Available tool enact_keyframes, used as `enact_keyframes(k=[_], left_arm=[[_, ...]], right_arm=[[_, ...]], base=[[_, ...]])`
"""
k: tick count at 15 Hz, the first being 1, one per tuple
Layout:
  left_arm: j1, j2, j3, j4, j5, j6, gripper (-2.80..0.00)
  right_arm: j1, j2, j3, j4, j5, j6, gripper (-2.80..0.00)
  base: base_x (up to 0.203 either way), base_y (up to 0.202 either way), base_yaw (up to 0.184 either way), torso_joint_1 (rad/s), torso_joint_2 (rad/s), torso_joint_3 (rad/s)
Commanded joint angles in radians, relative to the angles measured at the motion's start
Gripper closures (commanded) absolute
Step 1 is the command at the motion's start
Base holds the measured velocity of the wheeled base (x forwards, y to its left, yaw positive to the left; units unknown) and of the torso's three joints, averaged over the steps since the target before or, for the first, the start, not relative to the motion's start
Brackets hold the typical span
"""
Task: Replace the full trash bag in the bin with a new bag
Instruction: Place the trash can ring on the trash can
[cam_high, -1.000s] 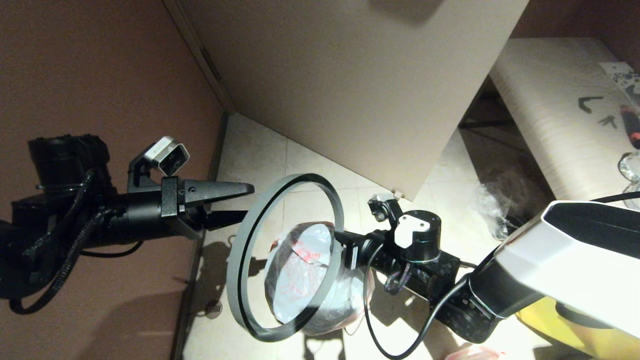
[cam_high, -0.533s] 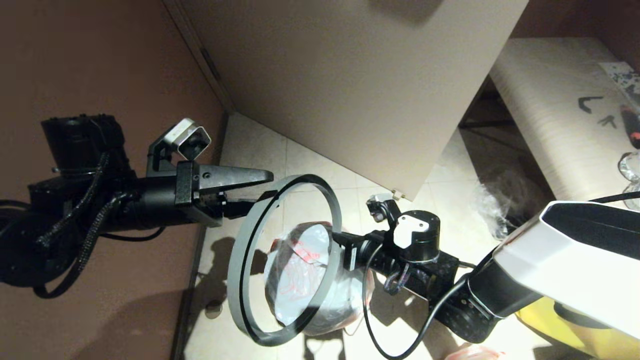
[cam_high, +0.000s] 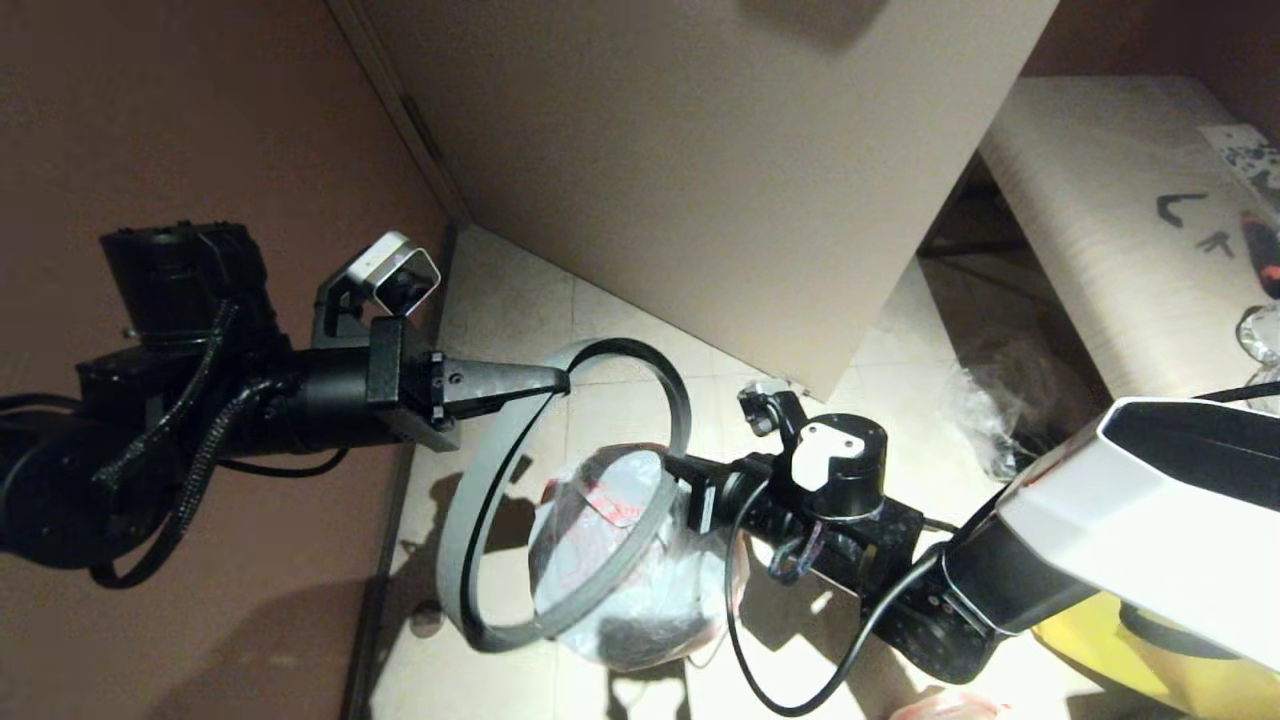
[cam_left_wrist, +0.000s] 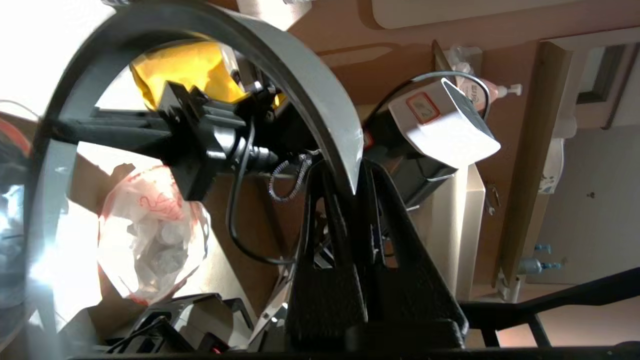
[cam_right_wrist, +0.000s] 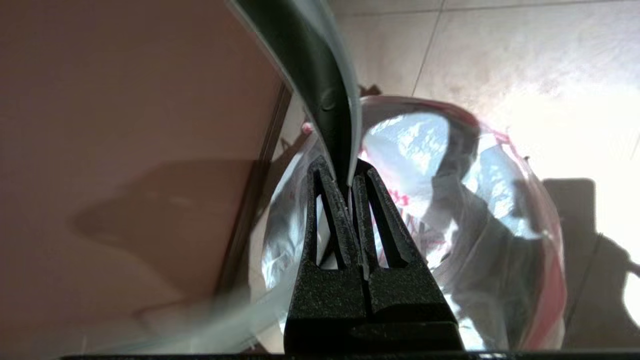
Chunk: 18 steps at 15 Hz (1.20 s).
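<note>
— What stands at the back?
— A large beige panel, tilted over the pale tiled floor, with a brown wall beside it.
— And on the right?
— A light wood-grain table, a crumpled clear film bag on the floor beneath its edge, and a yellow tote at the lower corner.

Left gripper clamps the thin grey plastic rim ring; beyond, a lumpy translucent white bag with red print.
</note>
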Motion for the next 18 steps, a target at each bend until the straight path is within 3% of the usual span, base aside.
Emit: enact_keyframes(k=[1, 3, 4, 5, 8, 11, 13, 15, 16, 18], left_arm=[[0.000, -0.003, 0.000, -0.007, -0.006, -0.003, 0.00], [0.004, -0.003, 0.001, -0.007, -0.006, -0.003, 0.00], [0.004, -0.003, 0.001, -0.007, -0.006, -0.003, 0.00], [0.004, -0.005, 0.000, -0.007, -0.006, -0.003, 0.00], [0.004, -0.017, 0.001, -0.007, -0.004, -0.014, 0.00], [-0.001, -0.052, -0.005, -0.005, 0.031, -0.041, 0.00], [-0.008, -0.097, -0.005, 0.022, 0.059, -0.041, 0.00], [-0.017, -0.142, -0.019, 0.127, 0.071, -0.032, 0.00], [-0.036, -0.148, -0.035, 0.191, 0.099, -0.015, 0.00], [-0.105, -0.102, -0.064, 0.272, 0.250, 0.062, 0.00]], right_arm=[[0.003, 0.002, 0.001, -0.004, 0.003, 0.002, 0.00], [0.003, 0.004, 0.001, -0.004, 0.001, -0.002, 0.00], [0.004, 0.005, 0.002, -0.005, -0.004, -0.004, -2.28], [0.005, -0.001, 0.003, -0.006, -0.007, -0.006, -2.80], [0.006, -0.092, 0.074, 0.005, -0.016, -0.006, -2.80], [0.017, -0.259, 0.296, 0.058, -0.049, -0.031, -2.80], [-0.057, -0.362, 0.410, 0.038, -0.057, -0.073, -2.80], [-0.168, -0.376, 0.422, -0.014, -0.055, -0.146, -2.80], [-0.193, -0.390, 0.420, -0.044, -0.054, -0.184, -2.80], [-0.196, -0.406, 0.422, -0.056, -0.052, -0.191, -2.80]], base=[[0.000, 0.000, 0.000, 0.000, 0.00, 0.000], [0.000, 0.000, 0.000, 0.000, 0.00, 0.000], [0.000, 0.000, 0.000, 0.000, 0.00, 0.000], [0.000, 0.000, 0.000, 0.000, 0.00, 0.000], [0.000, 0.000, 0.000, 0.000, 0.00, 0.000], [0.000, 0.000, 0.000, 0.000, 0.00, 0.000], [0.000, 0.000, 0.000, 0.000, 0.00, 0.000], [0.000, 0.000, 0.000, 0.000, 0.00, 0.000], [0.000, 0.000, 0.000, 0.000, 0.00, 0.000], [0.000, 0.000, 0.000, 0.000, 0.00, 0.000]])
